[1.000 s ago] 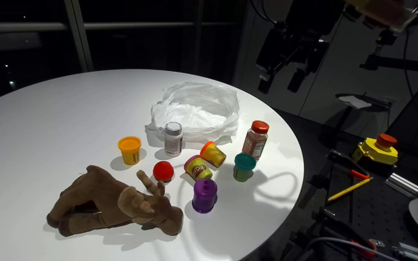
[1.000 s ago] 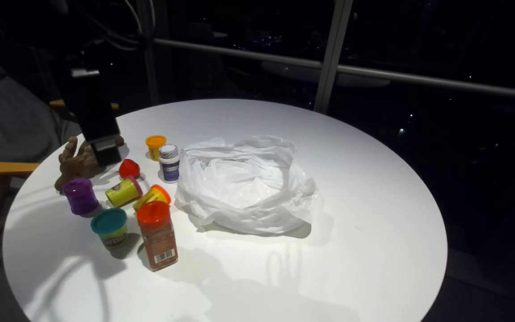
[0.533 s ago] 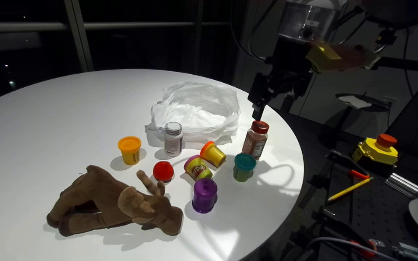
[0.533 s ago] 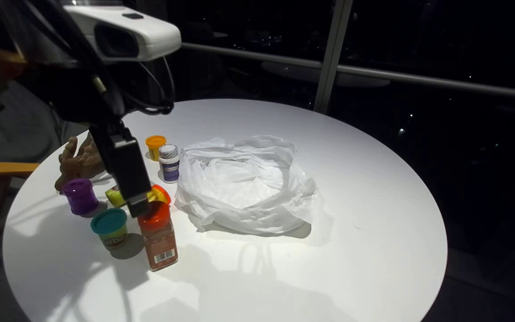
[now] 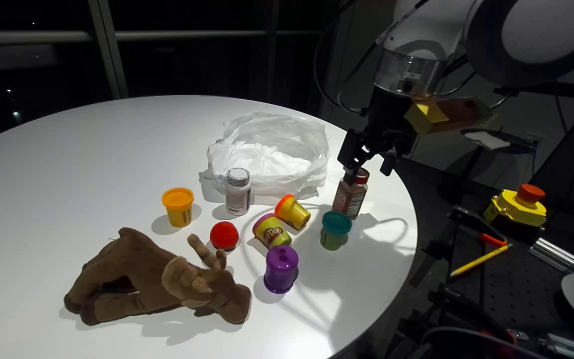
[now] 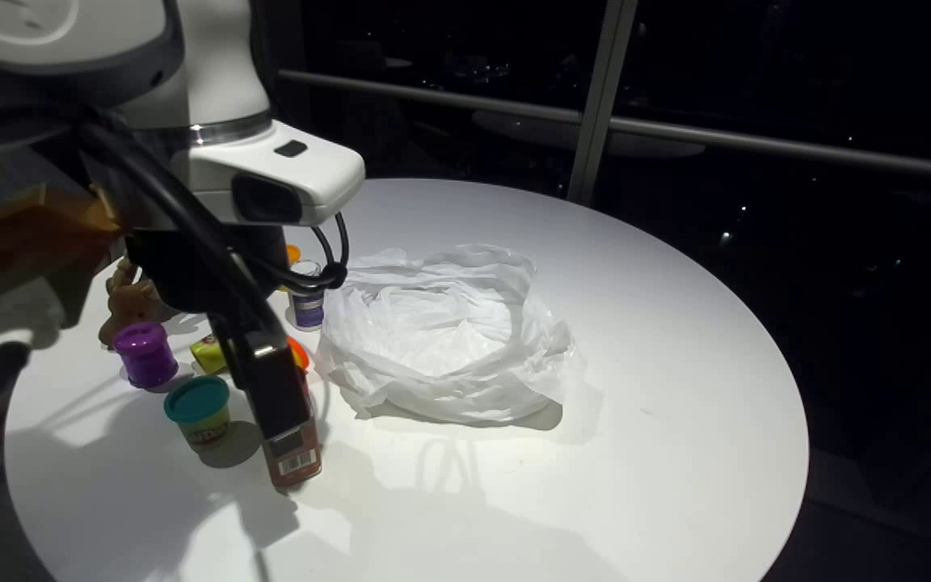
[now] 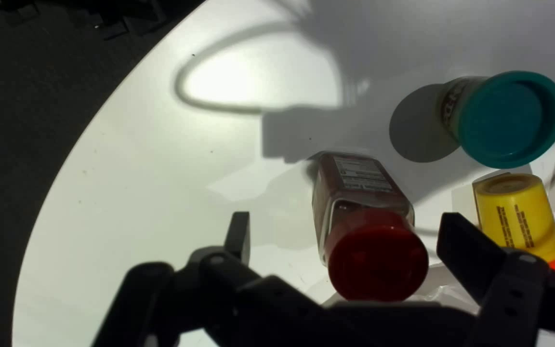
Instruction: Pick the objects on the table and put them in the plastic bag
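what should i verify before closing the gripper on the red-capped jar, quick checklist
1. Gripper open: ok, jaws wide apart in the wrist view.
2. Red-capped jar upright: ok, standing on its base in an exterior view.
3. Jar centred between the jaws: not ok, it looks nearer the jaw beside the tipped yellow tub.
4. That jaw clear of the tub: cannot tell, close in the wrist view, depth unclear.
5. Teal-lidded tub apart from the jar: ok, a gap shows between them.
6. Plastic bag open: ok, its mouth faces up in both exterior views.
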### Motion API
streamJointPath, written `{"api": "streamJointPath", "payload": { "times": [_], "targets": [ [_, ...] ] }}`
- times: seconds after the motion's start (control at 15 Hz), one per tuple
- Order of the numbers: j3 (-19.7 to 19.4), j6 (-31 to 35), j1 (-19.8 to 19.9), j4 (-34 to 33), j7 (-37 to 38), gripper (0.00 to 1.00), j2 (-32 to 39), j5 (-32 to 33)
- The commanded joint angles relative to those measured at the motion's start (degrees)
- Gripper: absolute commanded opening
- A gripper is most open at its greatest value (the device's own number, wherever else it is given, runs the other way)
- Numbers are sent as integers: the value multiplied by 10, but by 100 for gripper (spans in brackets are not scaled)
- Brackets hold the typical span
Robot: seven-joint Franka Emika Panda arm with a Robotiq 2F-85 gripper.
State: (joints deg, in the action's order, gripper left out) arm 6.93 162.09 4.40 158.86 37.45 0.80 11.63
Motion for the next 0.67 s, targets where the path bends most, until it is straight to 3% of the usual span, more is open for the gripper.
{"api": "streamJointPath", "payload": {
  "times": [0.0, 0.13, 0.2, 0.33, 0.6],
  "targets": [
    [-32, 47, -29, 0, 31, 100, 22, 16],
    [-45, 58, -43, -1, 35, 97, 32, 12],
    [-52, 60, -51, -1, 42, 74, 32, 15],
    [-64, 57, -63, -2, 47, 71, 29, 18],
    [-80, 46, -76, -6, 59, 38, 16, 18]
  ]
}}
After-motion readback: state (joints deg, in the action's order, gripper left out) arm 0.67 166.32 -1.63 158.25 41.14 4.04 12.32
